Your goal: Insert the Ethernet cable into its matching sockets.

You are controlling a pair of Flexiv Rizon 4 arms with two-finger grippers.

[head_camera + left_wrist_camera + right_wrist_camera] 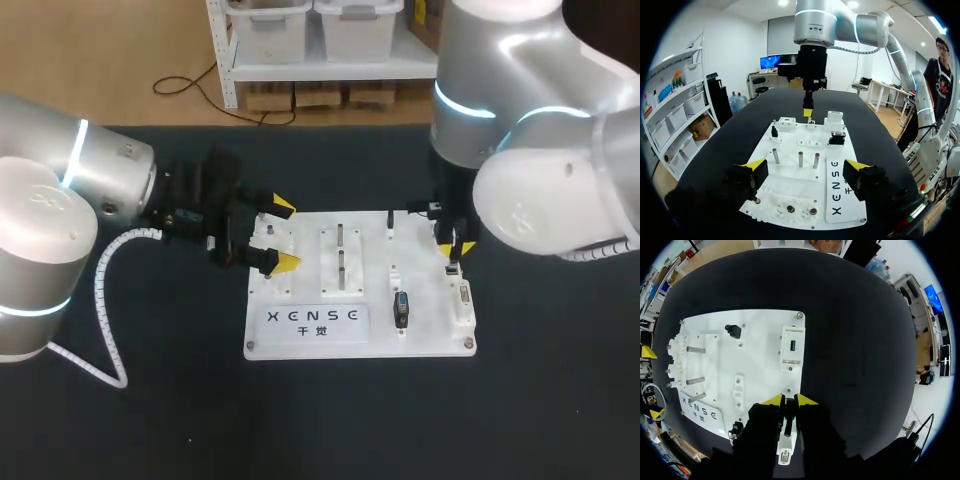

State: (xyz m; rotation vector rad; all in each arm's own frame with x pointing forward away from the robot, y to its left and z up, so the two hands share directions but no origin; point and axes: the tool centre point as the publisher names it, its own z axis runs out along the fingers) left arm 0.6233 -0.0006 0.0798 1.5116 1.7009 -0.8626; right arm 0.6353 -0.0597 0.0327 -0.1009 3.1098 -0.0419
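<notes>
A white socket board (300,335) lies in the middle of the black table. My right gripper (455,250) hangs over the board's right edge, between two white socket blocks. Its yellow tips stand almost together in the right wrist view, shut on a thin dark Ethernet plug (788,425). Seen from the left wrist, the right gripper (808,111) points straight down at a small white socket (811,122). My left gripper (287,235) sits at the board's left edge, open, its fingers (755,166) wide apart and holding nothing. A loose white cable run is visible by my left arm.
On the board stand three metal pegs (800,159), a black post (733,330) at the back, a dark connector (401,308) near the front, a white block with a blue port (792,346) and a long white block (463,302) at the right edge.
</notes>
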